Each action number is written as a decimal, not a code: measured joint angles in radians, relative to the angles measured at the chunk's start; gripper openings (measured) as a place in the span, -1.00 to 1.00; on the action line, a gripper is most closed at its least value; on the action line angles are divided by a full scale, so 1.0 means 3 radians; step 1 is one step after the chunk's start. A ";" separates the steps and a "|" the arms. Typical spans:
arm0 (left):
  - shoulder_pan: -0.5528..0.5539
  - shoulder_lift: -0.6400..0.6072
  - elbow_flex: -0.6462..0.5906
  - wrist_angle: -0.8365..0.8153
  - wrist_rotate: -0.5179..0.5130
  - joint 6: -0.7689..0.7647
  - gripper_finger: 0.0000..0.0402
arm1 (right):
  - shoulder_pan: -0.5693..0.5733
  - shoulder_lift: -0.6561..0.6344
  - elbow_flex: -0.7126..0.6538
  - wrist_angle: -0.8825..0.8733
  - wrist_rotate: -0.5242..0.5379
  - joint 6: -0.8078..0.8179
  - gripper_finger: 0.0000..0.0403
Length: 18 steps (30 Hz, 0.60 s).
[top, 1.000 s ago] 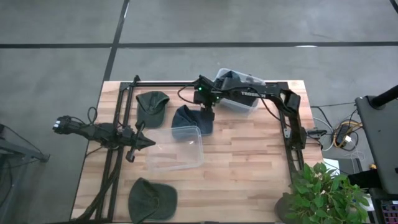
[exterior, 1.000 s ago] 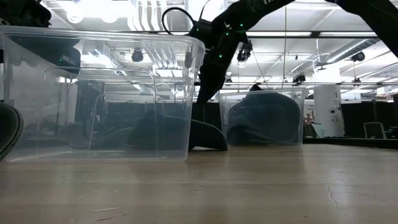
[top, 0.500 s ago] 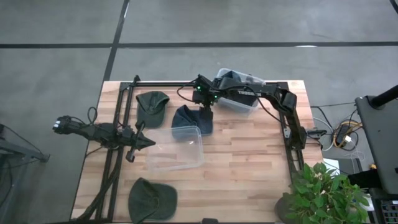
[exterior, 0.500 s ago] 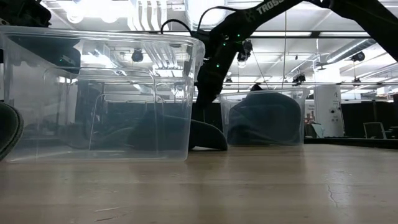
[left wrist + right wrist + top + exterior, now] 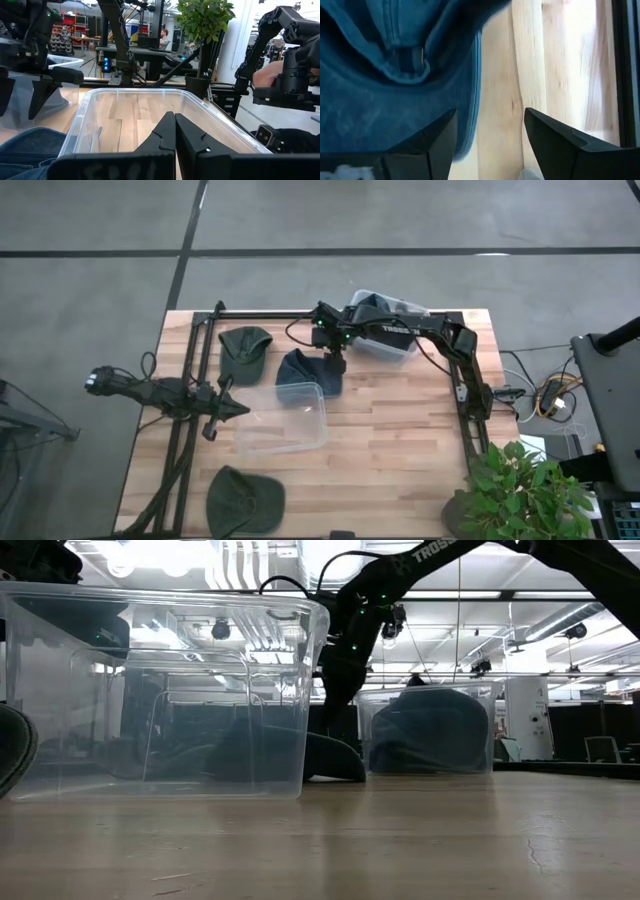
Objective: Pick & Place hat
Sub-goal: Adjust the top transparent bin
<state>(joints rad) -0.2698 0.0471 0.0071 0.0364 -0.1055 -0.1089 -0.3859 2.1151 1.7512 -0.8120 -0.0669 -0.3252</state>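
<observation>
A blue hat (image 5: 305, 375) lies flat on the table just behind a clear bin (image 5: 324, 420); its brim (image 5: 335, 758) shows past the bin in the low view. My right gripper (image 5: 336, 364) is open and points down over the hat's right edge (image 5: 472, 75), one finger over the cloth and one over bare wood; no touch shows. My left gripper (image 5: 243, 409) is shut and lies level at the bin's left wall (image 5: 75, 125). Two green hats (image 5: 244, 348) (image 5: 245, 500) lie flat at the far left and near left of the table.
A second clear bin (image 5: 388, 345) with a dark hat inside (image 5: 425, 730) stands at the far edge, right of my right gripper. Black frame rails (image 5: 465, 415) run along the table's left and right sides. A potted plant (image 5: 520, 490) stands off the near right corner.
My right gripper has come down a little over the blue hat's right edge, still open. The hat and the near bin lie where they were, but the far bin has shifted a little to the right.
</observation>
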 joint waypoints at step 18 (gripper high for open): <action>0.0000 0.0000 0.0000 0.0000 0.0000 -0.0001 -1.00 | 0.0052 -0.0217 -0.0034 -0.0423 0.0077 0.0105 0.11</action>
<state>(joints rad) -0.2697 0.0471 0.0072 0.0364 -0.1055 -0.1092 -0.3702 2.0500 1.7408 -0.9387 -0.0436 -0.2938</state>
